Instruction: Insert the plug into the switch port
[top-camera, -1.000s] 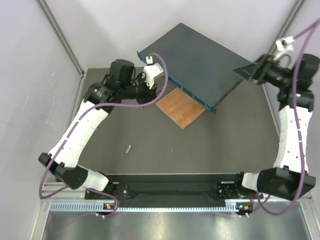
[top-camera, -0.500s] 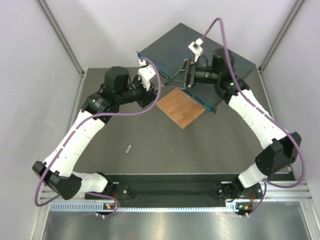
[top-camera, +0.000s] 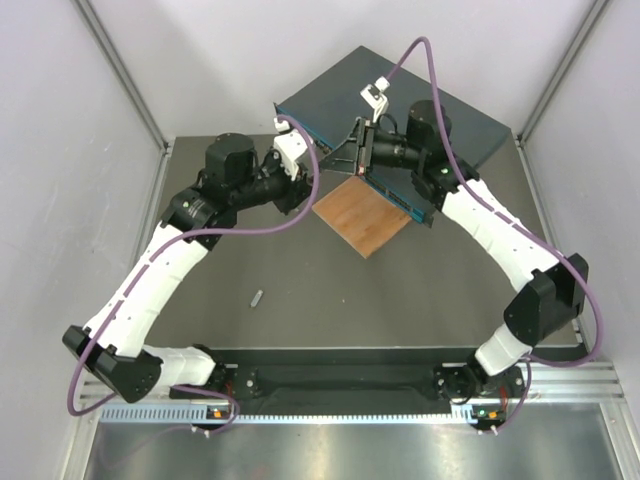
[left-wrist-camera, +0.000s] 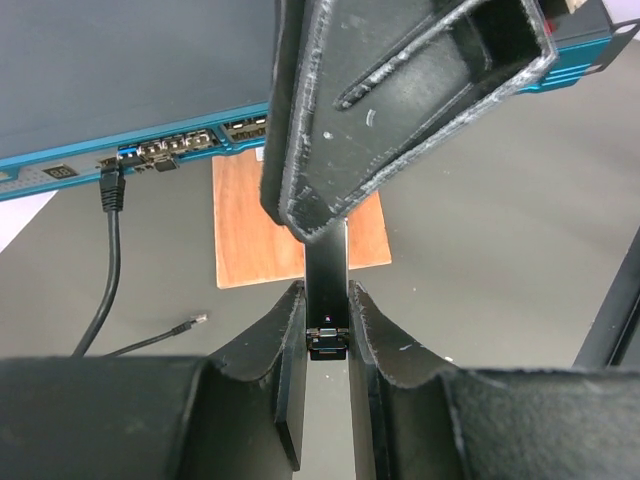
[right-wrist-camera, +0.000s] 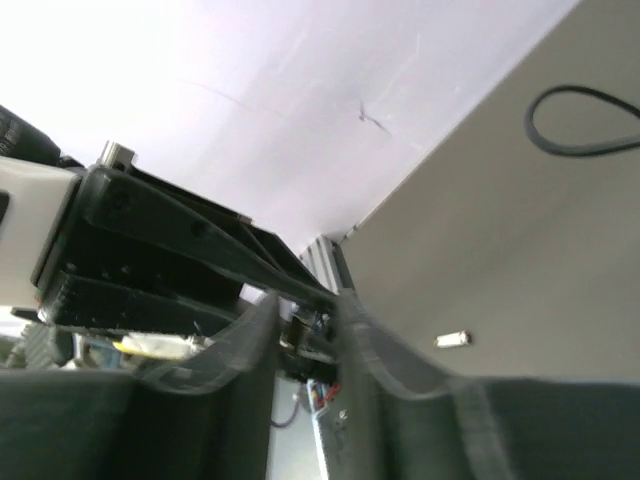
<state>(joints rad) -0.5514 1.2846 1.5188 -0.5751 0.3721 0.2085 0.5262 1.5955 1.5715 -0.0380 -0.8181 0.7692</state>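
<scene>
The switch (top-camera: 420, 120) lies at the back, its teal socket row (left-wrist-camera: 170, 148) facing the arms. In front of it, above the board's left corner, both grippers meet tip to tip. My left gripper (left-wrist-camera: 327, 295) is shut on the small black plug (left-wrist-camera: 328, 345), pinched between its fingertips. My right gripper (top-camera: 332, 165) reaches in from the right. Its black fingers (left-wrist-camera: 400, 100) fill the left wrist view, with one running down onto the plug. In the blurred right wrist view the right gripper (right-wrist-camera: 307, 315) has a narrow gap closed round the plug and the left fingertips.
A thin wooden board (top-camera: 362, 215) lies on the dark table below the switch front. A black cable (left-wrist-camera: 110, 230) is plugged into a left socket, and a loose cable end (left-wrist-camera: 190, 322) lies nearby. A small grey piece (top-camera: 257, 297) sits left of centre.
The right arm swung from the far right over the switch to the left gripper and narrowed its jaws round the plug. The left arm barely moved.
</scene>
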